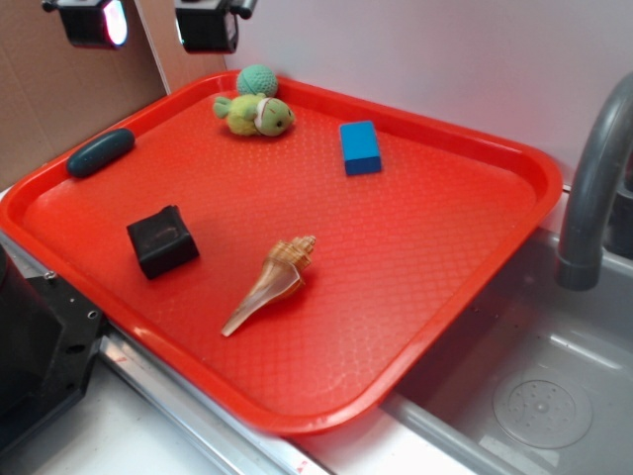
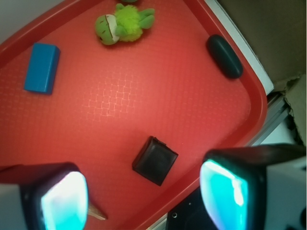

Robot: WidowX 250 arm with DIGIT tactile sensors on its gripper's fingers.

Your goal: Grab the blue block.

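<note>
The blue block [image 1: 360,147] lies flat on the red tray [image 1: 425,267] toward its far right side. In the wrist view the blue block [image 2: 42,67] is at the upper left, well away from the fingers. My gripper [image 1: 148,22] hangs high above the tray's far left corner, with only its two fingertips showing at the top edge. In the wrist view the gripper [image 2: 146,196] is open and empty, its two glowing pads wide apart above the near part of the tray [image 2: 120,105]. Nothing is between the jaws.
A black cube [image 1: 162,240] [image 2: 155,160], a tan seashell [image 1: 271,284], a green plush turtle [image 1: 255,112] [image 2: 123,25] with a teal ball [image 1: 256,79] and a dark teal pill shape [image 1: 100,151] [image 2: 224,56] share the tray. A grey faucet [image 1: 593,168] and sink [image 1: 534,396] stand at the right.
</note>
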